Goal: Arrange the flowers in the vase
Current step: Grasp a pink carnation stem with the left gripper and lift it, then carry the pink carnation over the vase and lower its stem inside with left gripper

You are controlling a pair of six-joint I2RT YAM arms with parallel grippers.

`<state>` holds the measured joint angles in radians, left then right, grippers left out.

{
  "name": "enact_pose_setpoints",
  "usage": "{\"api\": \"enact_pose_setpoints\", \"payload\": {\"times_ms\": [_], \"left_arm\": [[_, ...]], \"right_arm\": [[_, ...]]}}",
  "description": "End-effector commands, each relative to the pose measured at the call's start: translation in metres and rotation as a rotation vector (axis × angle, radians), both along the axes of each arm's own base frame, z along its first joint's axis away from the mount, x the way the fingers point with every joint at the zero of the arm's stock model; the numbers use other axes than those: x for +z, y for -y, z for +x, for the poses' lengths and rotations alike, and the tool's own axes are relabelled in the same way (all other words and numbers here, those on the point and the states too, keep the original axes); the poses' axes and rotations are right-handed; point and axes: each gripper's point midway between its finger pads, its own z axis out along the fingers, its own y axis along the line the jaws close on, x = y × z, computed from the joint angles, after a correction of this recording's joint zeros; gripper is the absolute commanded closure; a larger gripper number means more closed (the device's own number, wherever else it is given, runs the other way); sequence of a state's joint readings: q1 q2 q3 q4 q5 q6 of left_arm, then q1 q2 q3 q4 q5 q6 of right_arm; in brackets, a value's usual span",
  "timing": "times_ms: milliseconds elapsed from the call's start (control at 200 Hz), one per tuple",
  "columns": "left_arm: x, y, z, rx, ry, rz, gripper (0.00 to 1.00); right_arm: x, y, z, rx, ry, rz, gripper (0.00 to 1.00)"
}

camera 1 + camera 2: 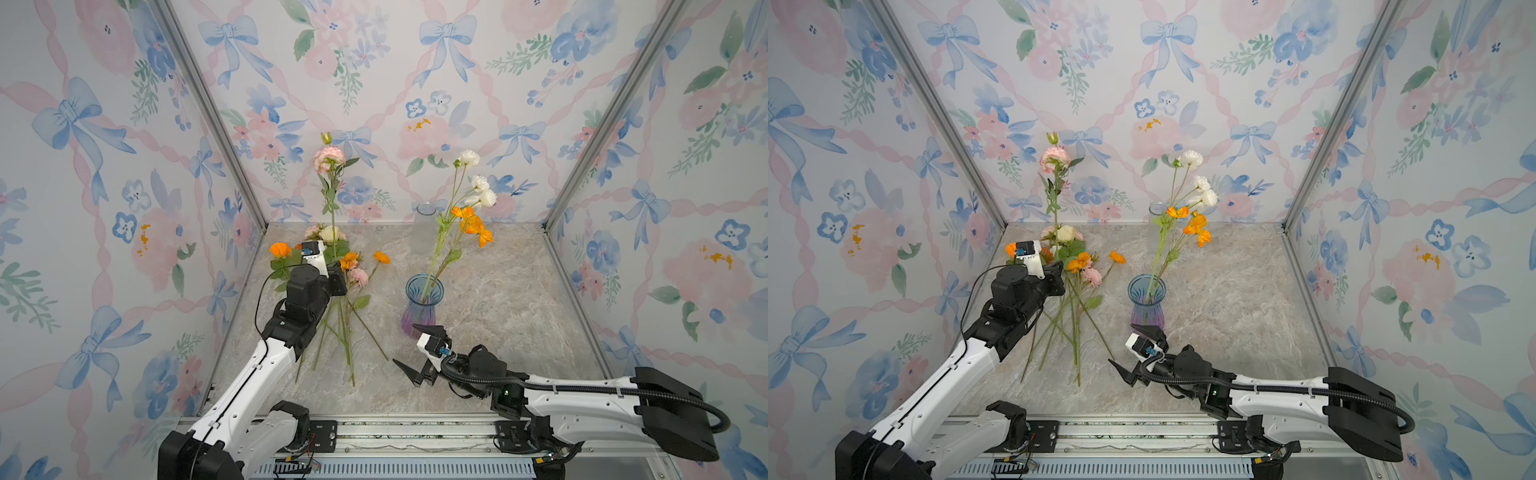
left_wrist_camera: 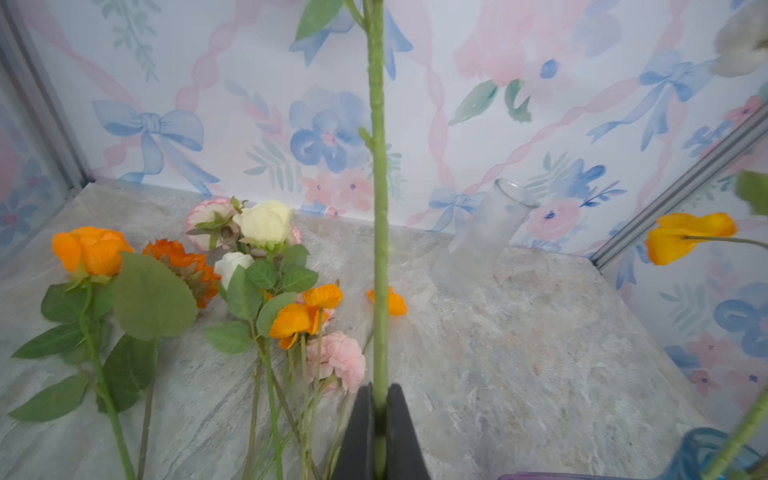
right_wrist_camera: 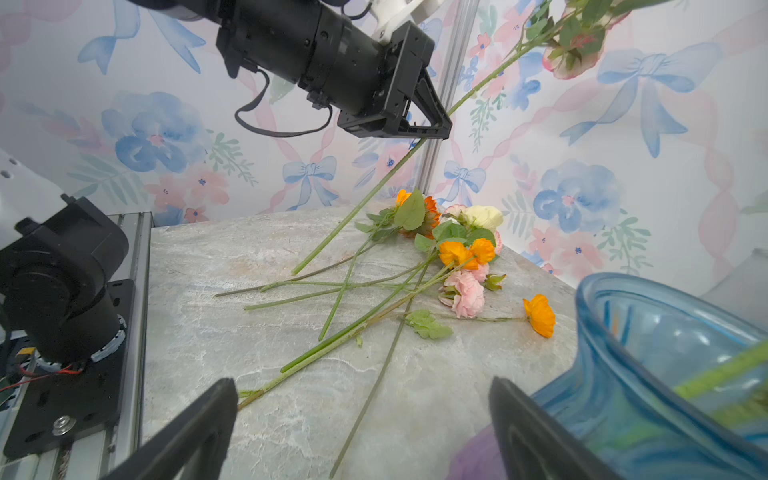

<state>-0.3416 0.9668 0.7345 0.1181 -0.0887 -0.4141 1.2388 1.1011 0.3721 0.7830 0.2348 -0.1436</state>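
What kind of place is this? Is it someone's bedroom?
Probably not a bedroom: it looks like a little robot practice booth. Flowery wallpaper covers walls around a stone-look tabletop, and a left arm and right arm bolted to a metal rail work with flowers and a blue vase.

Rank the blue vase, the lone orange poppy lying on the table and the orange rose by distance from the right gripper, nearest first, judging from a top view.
1. Blue vase: just behind the open right gripper.
2. Lone orange poppy: left of the vase and farther back.
3. Orange rose: farthest left, about as far back as the poppy.
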Motion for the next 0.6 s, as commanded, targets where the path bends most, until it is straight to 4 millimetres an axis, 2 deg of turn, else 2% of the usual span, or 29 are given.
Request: {"api": "enact_pose_setpoints", "payload": {"times_ms": [0,190,360,465,595], "left_arm": [[0.056,0.02,-0.012,-0.046,0.213,-0.175,1.0],[0.117,0.053,-0.038,-0.087,0.413,-0.321,1.0],[0.165,0.077,-0.057,-0.132,0.536,-0.418,1.0],[0.185,0.094,-0.066,-0.153,0.61,-0.426,1.0],[0.195,0.109,-0.07,-0.158,0.701,-0.447,1.0]], "right_arm": [[0.007,0.018,0.008,-0.08,0.029,0.012,0.03],[0.015,0.048,0.026,-0.219,0.037,0.071,0.03],[0.019,0.064,0.034,-0.281,0.026,0.107,0.03],[0.02,0.071,0.037,-0.312,0.025,0.119,0.03],[0.02,0.074,0.041,-0.333,0.021,0.119,0.03]]}}
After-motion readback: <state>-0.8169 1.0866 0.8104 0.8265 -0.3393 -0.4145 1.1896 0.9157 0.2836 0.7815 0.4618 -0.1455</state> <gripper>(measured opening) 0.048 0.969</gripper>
